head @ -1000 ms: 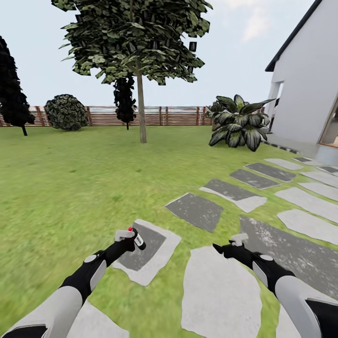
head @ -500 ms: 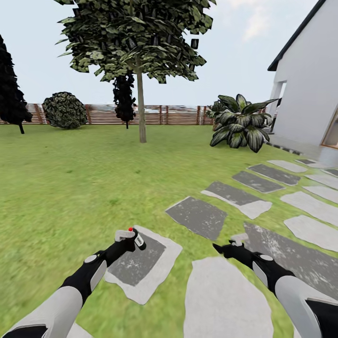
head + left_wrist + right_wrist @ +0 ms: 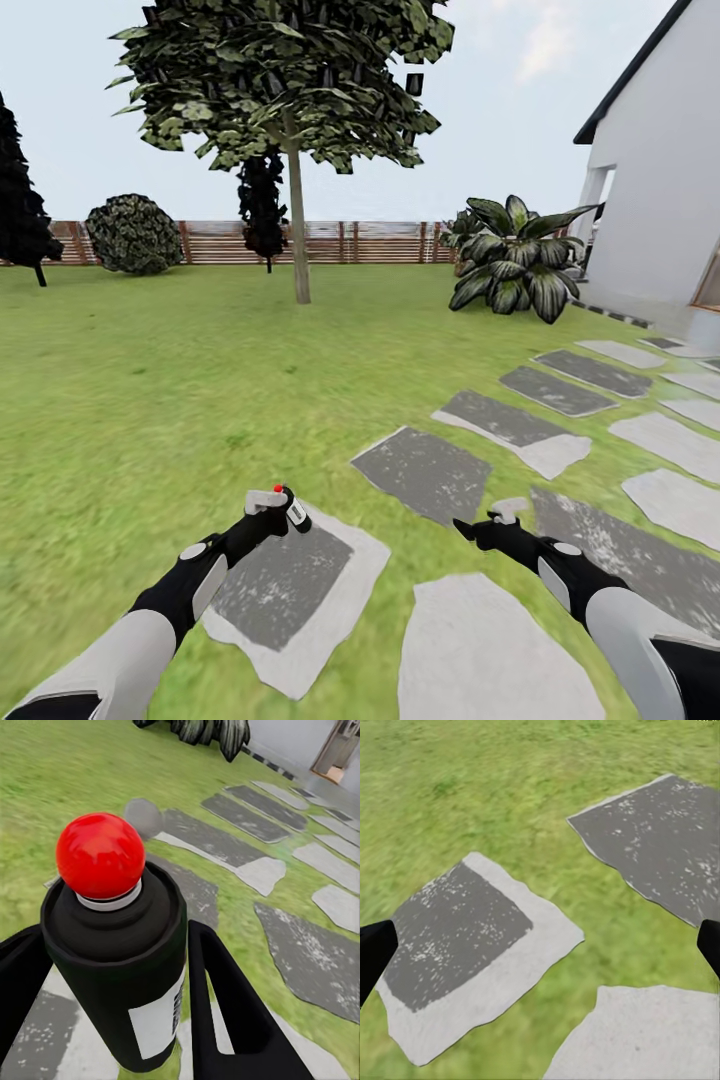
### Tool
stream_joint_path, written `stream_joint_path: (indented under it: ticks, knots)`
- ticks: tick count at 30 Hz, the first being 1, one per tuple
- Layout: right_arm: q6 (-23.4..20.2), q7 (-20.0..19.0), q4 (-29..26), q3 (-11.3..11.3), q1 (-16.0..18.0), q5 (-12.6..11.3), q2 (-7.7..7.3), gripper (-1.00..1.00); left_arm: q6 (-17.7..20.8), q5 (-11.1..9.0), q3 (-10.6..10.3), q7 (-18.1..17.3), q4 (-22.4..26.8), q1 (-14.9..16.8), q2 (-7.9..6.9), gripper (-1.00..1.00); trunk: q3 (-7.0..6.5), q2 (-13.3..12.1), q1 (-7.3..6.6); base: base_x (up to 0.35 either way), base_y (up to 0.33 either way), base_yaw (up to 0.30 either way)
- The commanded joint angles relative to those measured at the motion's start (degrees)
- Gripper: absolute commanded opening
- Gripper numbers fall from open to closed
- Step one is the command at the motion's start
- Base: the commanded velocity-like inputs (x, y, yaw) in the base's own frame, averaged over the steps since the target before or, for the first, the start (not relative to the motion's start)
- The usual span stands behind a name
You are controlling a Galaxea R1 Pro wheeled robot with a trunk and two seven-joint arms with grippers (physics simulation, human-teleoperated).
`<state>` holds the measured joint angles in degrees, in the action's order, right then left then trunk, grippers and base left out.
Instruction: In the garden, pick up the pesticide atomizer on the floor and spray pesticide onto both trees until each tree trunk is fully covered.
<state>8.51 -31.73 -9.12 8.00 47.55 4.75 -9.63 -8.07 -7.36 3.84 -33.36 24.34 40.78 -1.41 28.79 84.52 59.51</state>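
Red-capped pesticide atomizer (image 3: 291, 507) is gripped upright by the left gripper (image 3: 277, 508); tree trunk (image 3: 298, 225) is seen far ahead, right gripper (image 3: 478, 528) spread empty.

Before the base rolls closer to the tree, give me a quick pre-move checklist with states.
1. Pesticide atomizer held in left gripper: ok, a finger on each side.
2. Red button on top unobstructed: ok.
3. Right gripper empty: ok, fingers spread wide over the stepping stones.
4. Tree trunk in sight ahead: ok, far across the lawn.
5. Path over the grass to the trunk free: ok, as far as the head view shows.
6. Second tree located: ok, a dark one behind the trunk.
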Motion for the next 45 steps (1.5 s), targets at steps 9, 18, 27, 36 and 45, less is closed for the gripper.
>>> stream_joint_path:
  ticks: [9, 18, 27, 36, 45]
  knots:
    - [0.0, 0.0, 0.0, 0.0, 0.0, 0.0, -0.02, 1.00, 0.0, 0.0, 0.0, 0.0, 0.0, 0.0, 0.00, -1.00, 0.00, 0.0, 0.00, 0.350, 0.000, 0.000]
    - [0.0, 0.0, 0.0, 0.0, 0.0, 0.0, 0.00, 1.00, 0.0, 0.0, -0.1, 0.0, 0.0, 0.0, 0.00, -1.00, 0.00, 0.0, 0.00, 0.350, 0.000, 0.000]
    - [0.0, 0.0, 0.0, 0.0, 0.0, 0.0, -0.01, 1.00, 0.0, 0.0, -0.1, 0.0, 0.0, 0.0, 0.00, -1.00, 0.00, 0.0, 0.00, 0.350, 0.000, 0.000]
    - [0.0, 0.0, 0.0, 0.0, 0.0, 0.0, 0.00, 1.00, 0.0, 0.0, -0.1, 0.0, 0.0, 0.0, 0.00, -1.00, 0.00, 0.0, 0.00, 0.350, 0.000, 0.000]
    - [0.0, 0.0, 0.0, 0.0, 0.0, 0.0, -0.02, 1.00, 0.0, 0.0, -0.1, 0.0, 0.0, 0.0, 0.00, -1.00, 0.00, 0.0, 0.00, 0.350, 0.000, 0.000]
